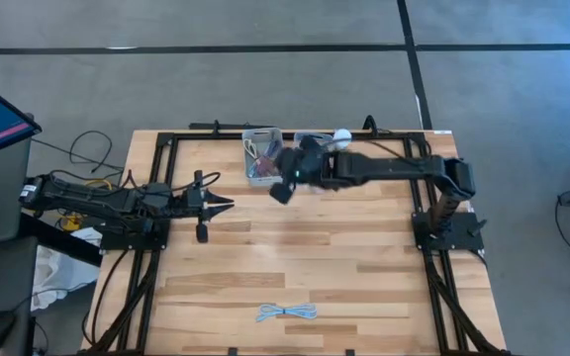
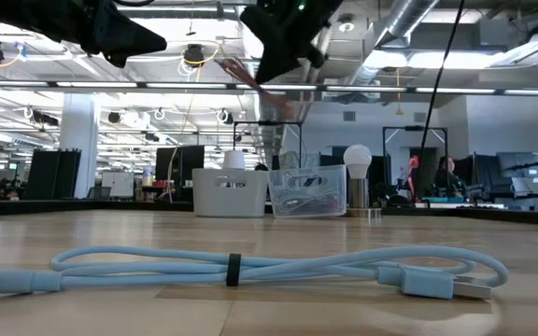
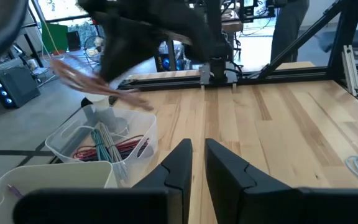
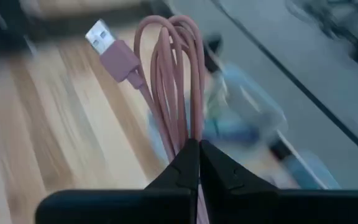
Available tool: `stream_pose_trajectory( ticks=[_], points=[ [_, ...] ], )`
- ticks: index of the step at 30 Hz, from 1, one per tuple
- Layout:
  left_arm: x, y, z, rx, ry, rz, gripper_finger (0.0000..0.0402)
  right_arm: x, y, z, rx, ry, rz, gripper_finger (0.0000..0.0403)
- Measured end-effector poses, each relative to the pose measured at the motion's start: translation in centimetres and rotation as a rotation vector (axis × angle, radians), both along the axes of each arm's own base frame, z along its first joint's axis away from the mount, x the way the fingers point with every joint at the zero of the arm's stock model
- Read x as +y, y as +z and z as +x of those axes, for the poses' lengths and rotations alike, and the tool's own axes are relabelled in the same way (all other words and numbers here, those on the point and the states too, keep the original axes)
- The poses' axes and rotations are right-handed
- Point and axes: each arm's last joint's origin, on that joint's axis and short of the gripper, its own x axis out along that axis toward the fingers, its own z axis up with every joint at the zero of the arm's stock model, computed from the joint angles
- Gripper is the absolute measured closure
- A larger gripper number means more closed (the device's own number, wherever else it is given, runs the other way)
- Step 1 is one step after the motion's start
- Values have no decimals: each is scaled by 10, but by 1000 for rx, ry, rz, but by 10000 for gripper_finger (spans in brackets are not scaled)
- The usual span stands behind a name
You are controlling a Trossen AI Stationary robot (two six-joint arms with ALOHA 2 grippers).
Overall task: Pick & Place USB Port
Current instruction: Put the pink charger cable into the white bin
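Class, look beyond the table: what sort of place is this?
Probably an open-plan lab or office workshop: exposed ceiling ducts, rows of desk monitors, and a framed wooden workbench on a concrete floor.

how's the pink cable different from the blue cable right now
The pink cable hangs in the air, pinched in the right end effector; the blue cable lies on the table. The pink one is up by the bins at the table's far edge; the blue one sits alone near the front edge. A dark tie binds the blue coil at its middle; only the end effector visibly holds the pink loops. Both are bundled USB cables.
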Motion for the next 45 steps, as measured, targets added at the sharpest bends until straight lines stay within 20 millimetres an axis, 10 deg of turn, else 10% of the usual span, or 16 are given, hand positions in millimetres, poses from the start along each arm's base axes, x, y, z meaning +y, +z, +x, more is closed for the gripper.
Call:
stream_pose_trajectory(
  ticks=[26, 45],
  points=[
    [0, -1, 0, 6, 1, -5, 357, -134, -104, 37, -254, -56, 169, 403],
    [0, -1, 0, 5, 1, -5, 357, -141, -108, 40, -231, -7, 197, 358]
  ],
)
